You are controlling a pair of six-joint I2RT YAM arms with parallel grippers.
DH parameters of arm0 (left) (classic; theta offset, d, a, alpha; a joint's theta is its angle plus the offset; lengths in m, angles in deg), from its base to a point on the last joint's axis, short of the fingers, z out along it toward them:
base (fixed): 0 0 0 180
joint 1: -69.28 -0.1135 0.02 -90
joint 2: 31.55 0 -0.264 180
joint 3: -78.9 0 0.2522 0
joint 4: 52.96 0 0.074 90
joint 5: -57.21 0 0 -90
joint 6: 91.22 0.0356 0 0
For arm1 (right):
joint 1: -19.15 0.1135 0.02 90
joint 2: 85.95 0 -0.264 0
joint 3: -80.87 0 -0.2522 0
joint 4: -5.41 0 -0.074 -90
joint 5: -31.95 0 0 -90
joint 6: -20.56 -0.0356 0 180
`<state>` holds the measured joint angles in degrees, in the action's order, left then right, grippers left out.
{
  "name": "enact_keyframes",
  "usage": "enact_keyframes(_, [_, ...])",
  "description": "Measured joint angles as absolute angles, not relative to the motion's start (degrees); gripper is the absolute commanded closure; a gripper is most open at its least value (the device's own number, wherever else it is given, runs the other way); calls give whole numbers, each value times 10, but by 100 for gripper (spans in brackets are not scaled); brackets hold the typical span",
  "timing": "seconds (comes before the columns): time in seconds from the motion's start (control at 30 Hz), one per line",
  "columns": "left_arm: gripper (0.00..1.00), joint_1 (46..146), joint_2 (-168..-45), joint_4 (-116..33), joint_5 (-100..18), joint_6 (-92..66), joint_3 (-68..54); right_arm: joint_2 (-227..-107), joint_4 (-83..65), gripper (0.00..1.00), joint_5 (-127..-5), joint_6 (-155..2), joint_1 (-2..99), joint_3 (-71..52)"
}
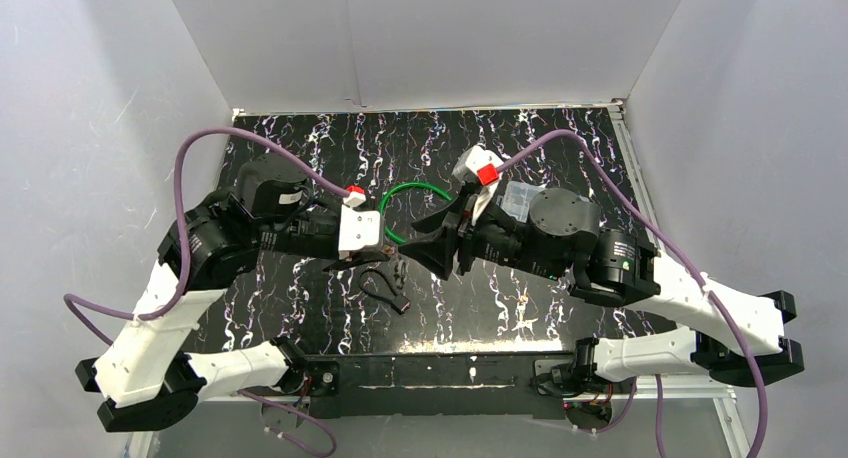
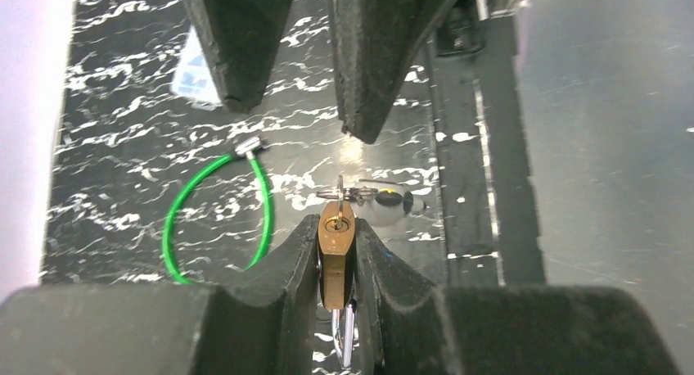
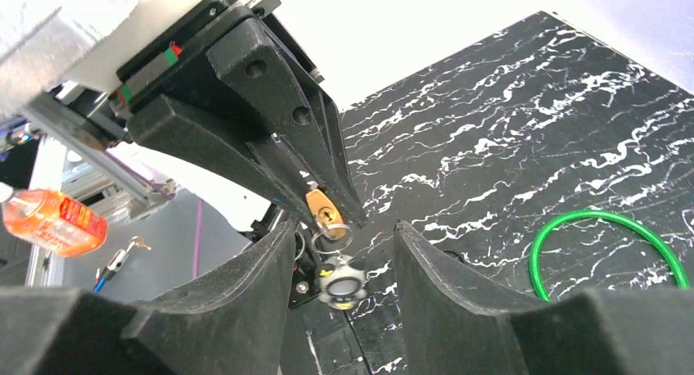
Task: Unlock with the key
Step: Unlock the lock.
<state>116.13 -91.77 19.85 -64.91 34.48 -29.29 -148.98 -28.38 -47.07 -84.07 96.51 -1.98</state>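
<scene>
Left gripper (image 2: 335, 228) clamps the padlock (image 2: 335, 246) (mostly hidden in that grip).

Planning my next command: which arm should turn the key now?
Right. Its gripper is open and faces the key at the padlock's keyhole. The left gripper is shut on the padlock.

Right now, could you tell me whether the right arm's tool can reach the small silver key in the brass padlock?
Probably yes: the right tool stands open facing the small silver key, nothing between; the left tool clamps only the brass padlock.
</scene>
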Motion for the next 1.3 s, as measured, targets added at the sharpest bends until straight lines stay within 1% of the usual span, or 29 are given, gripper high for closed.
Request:
enact_keyframes(0.2, [100,1161,-933,248,-703,326,-328,-1486,-283,45,-527,-827,965,-23])
enact_keyframes(0.5, [100,1161,-952,281,-710,317,-341,-1499,-283,46,-594,-830,965,-37])
enact_keyframes(0.8, [98,1161,-960,299,-713,317,-362,-1521,-274,57,-603,-839,965,-47])
enact_keyframes(1.03, [98,1161,-963,321,-721,322,-374,-1523,-246,74,-591,-844,965,-57])
enact_keyframes(1.13, [99,1161,-966,335,-726,329,-382,-1523,-234,89,-592,-847,965,-62])
enact_keyframes(1.2, [97,1160,-967,343,-729,332,-386,-1523,-228,97,-594,-849,965,-64])
enact_keyframes(1.3, [89,1160,-970,351,-732,339,-393,-1523,-222,99,-596,-854,966,-65])
